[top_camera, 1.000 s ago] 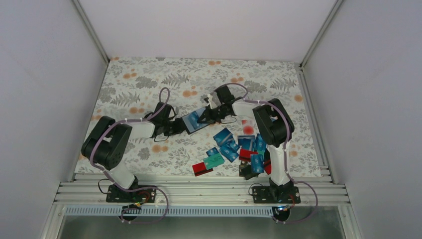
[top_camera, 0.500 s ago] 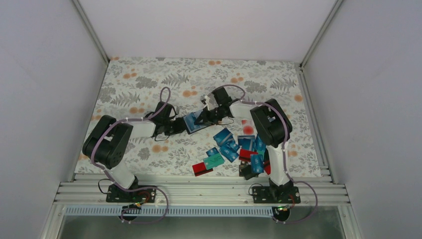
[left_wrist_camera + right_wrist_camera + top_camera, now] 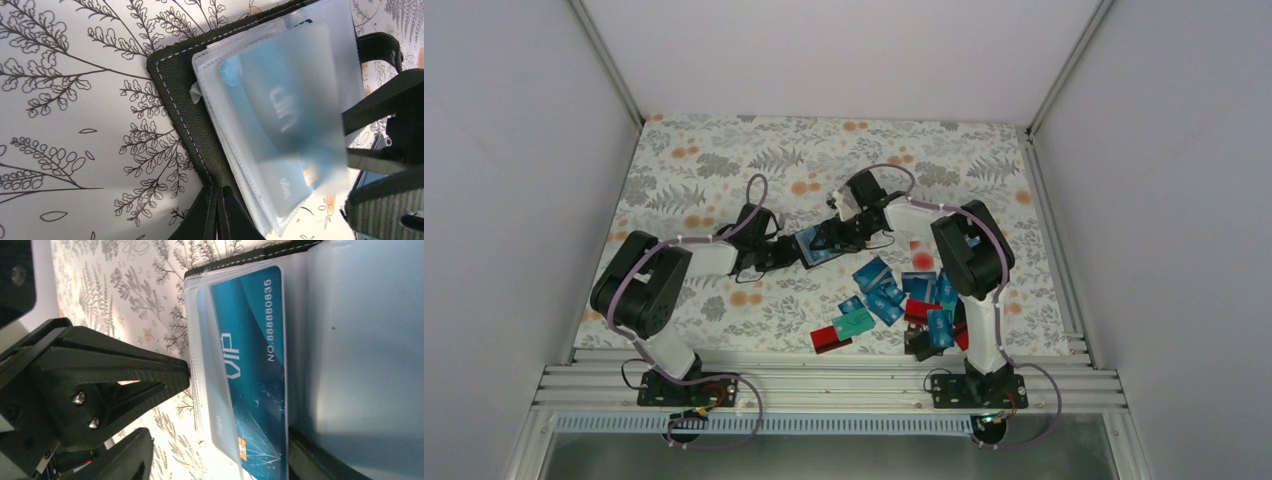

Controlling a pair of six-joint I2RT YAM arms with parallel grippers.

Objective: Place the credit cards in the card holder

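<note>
Mostly, cloudy sleeves (image 3: 320,50) veil the blue card (image 3: 250,340) inside the card holder (image 3: 175,85).

Black grained leather-look card holder (image 3: 185,115) with pale stitching; its frosted, smooth plastic sleeves (image 3: 320,60) cover a glossy teal plastic card (image 3: 255,365). Matt floral-printed counter (image 3: 75,125). The right hand (image 3: 167,410) is matt black plastic, ribbed.

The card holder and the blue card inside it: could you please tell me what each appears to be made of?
The card holder cover looks like black leather or imitation leather: matte, grained, with pale stitching along its edge. Its inner sleeves appear to be soft frosted plastic, since the card shows blurred through them. The blue card seems to be glossy printed plastic.
</note>
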